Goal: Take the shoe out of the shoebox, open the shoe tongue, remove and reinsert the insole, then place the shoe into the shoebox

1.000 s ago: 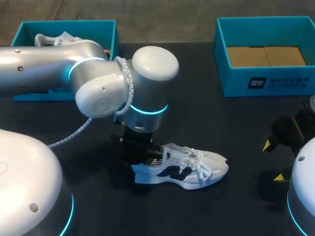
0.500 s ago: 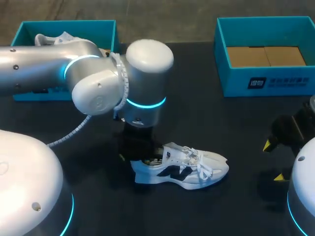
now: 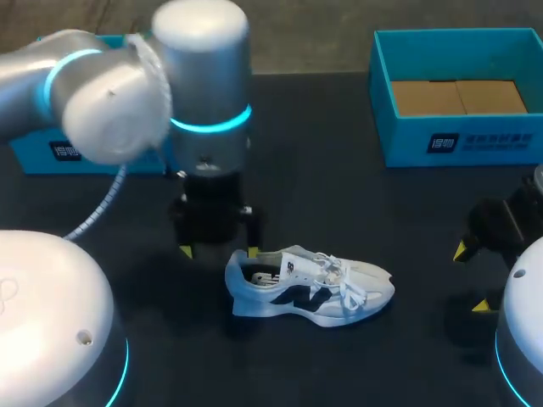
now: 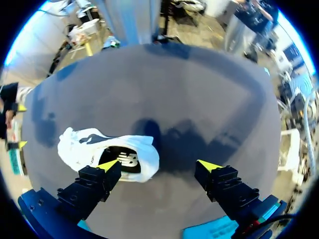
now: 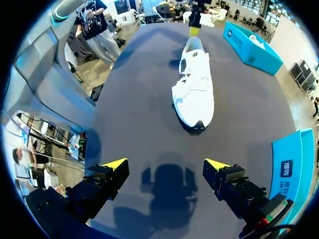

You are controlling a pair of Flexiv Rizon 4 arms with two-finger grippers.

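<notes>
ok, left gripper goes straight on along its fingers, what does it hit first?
Probably the shoe: one finger of the open left gripper sits over its heel opening, the other over bare table. Height above the shoe is unclear.

The left arm comes in from the left side, its silver wrist turned straight down, with a ring glowing blue around it. Below it hangs the left claw, its yellow-tipped fingers spread wide and gripping nothing. The right arm sits low at the right edge. The right claw points inward, its fingers likewise wide apart and empty.
</notes>
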